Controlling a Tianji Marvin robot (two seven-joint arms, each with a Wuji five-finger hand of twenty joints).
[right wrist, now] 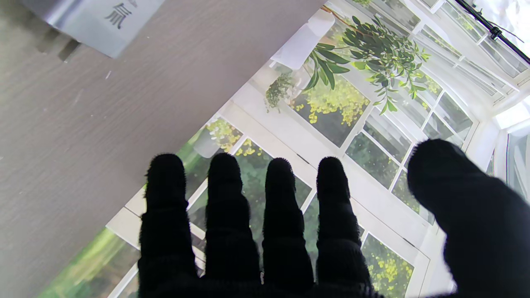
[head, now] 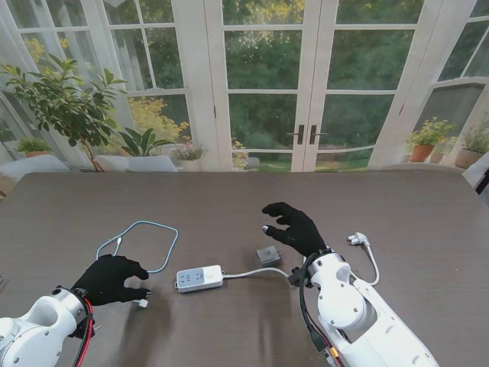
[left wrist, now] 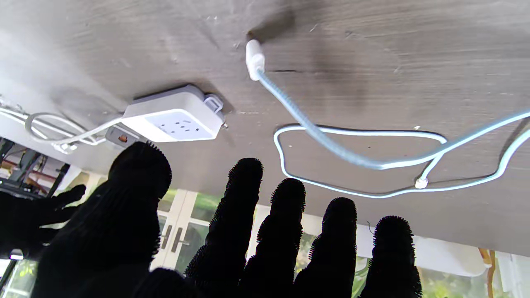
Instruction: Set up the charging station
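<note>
Hovering empty with fingers spread, the left robot hand (head: pixel 111 279) nears the cable plug (left wrist: pixel 254 61), the right robot hand (head: pixel 294 227) the adapter (head: pixel 268 256), likely for plugging into the power strip (head: pixel 199 278).

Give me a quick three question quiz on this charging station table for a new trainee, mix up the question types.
1. True or false: the left hand holds the power strip.
2. What lies nearest the right hand? A) grey adapter B) looped blue cable C) white plug
3. Fill in: the power strip lies between the two ____.

Key: 1 false, it holds nothing; 2 A; 3 hands.
</note>
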